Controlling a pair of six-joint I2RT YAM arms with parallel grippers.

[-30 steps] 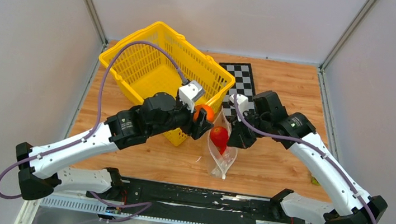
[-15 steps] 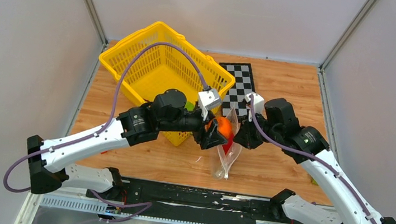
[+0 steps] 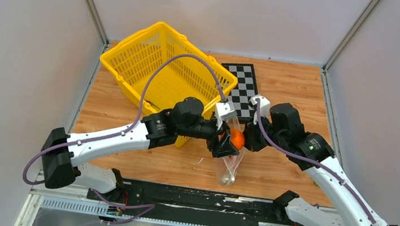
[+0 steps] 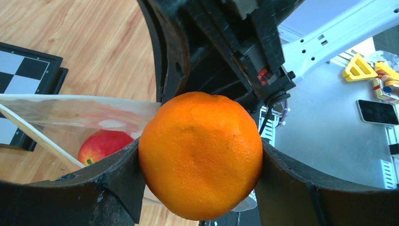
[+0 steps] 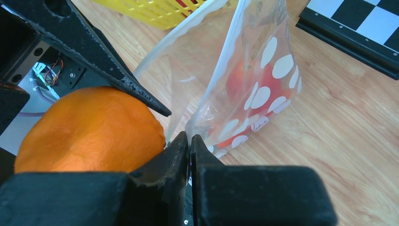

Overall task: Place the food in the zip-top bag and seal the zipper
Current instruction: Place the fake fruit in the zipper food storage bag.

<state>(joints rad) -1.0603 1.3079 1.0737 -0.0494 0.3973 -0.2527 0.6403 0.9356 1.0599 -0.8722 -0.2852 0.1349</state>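
Note:
My left gripper [image 3: 229, 141] is shut on an orange [image 3: 235, 139], which fills the space between its fingers [image 4: 117, 179] in the left wrist view. The orange [image 4: 200, 155] hangs at the open mouth of the zip-top bag [image 3: 230, 165], a clear bag with white polka dots [image 5: 256, 89]. My right gripper [image 5: 189, 141] is shut on the bag's top edge, holding the bag up above the table. A red food item [image 4: 103, 146] lies inside the bag. The zipper [image 5: 225, 59] runs as a pale strip along the mouth edge. The orange [image 5: 89, 132] is beside the right gripper's left finger.
A yellow mesh basket [image 3: 157, 68] stands at the back left, close behind the left arm. A black-and-white checkerboard [image 3: 244, 87] lies behind the bag. Both arms meet over the middle of the wooden table [image 3: 296, 95].
My left arm has carried the orange rightward from beside the basket to the bag's mouth. The right arm shifted slightly right with the bag; the orange now hides the red food from above.

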